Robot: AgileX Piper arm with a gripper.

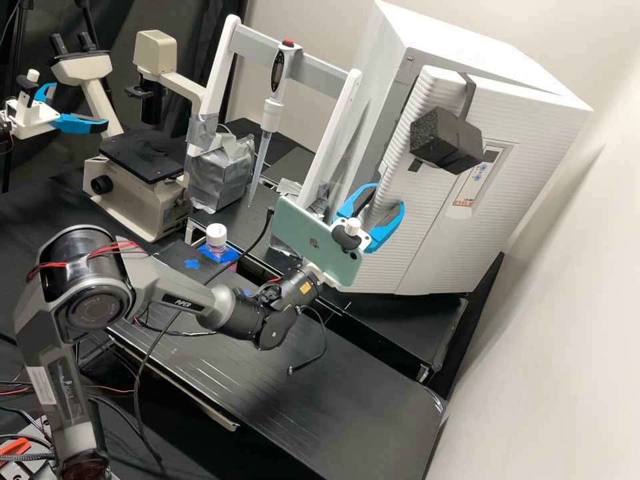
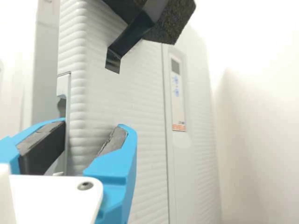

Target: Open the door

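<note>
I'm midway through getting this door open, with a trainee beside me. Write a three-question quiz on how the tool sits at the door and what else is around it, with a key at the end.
1. True or false: the tool has its blue fingers on opposite sides of the edge of the door.

2. Which of these is mounted at the upper part of the door?
a) a pipette
b) a black block
c) a microscope

3. Fill in the colour: the bottle seen in the high view has a ____ cap.

Key: 1 true; 2 b; 3 white.
</note>
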